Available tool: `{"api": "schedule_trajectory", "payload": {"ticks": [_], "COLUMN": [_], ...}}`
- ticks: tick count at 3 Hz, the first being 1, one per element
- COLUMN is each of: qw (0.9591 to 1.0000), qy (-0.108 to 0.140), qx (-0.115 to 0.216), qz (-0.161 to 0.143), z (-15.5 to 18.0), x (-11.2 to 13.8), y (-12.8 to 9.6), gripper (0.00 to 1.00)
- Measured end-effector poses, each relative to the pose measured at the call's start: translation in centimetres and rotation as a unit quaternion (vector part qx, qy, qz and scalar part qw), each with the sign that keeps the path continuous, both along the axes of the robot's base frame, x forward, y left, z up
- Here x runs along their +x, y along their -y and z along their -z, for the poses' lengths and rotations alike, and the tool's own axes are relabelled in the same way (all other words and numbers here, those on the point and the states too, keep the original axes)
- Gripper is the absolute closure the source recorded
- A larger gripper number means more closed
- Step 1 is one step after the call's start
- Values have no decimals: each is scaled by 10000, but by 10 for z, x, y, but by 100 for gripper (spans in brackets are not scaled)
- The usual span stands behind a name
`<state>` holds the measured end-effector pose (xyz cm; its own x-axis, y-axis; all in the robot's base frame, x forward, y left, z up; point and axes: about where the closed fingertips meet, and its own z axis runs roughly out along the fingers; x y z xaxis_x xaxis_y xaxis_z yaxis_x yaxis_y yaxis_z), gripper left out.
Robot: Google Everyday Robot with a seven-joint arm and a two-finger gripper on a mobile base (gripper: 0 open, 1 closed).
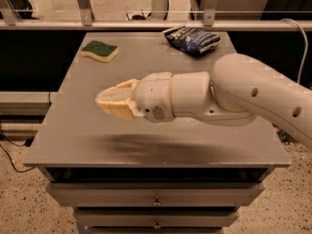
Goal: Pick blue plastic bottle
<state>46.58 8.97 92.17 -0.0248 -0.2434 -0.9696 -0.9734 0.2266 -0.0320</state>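
The blue plastic bottle is not visible in the camera view, so where it lies and which way its long axis runs cannot be told. The gripper hovers above the left-middle of the desk, pointing left. It is closed, and no object is visible in it. A green sponge and a dark blue snack bag lie near the desk's far edge.

Blue plastic bottle: I can't spot it anywhere from where I'm standing, not on the tabletop and not at the tool. That tool hangs over the tabletop's left-middle, its cream tip pointing left, with nothing showing in it.
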Motion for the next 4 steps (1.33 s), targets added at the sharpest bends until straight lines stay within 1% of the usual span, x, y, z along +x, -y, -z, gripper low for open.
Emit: {"api": "schedule_trajectory", "payload": {"ticks": [1, 2, 3, 4], "qw": [9989, 9968, 9944, 9943], "qy": [97, 185, 216, 256], "qx": [-219, -434, -638, -660], "qz": [393, 652, 813, 791], "z": [-10, -22, -33, -36], "x": [-1, -4, -9, -11], "y": [33, 59, 79, 75], "gripper": [80, 57, 26, 0]}}
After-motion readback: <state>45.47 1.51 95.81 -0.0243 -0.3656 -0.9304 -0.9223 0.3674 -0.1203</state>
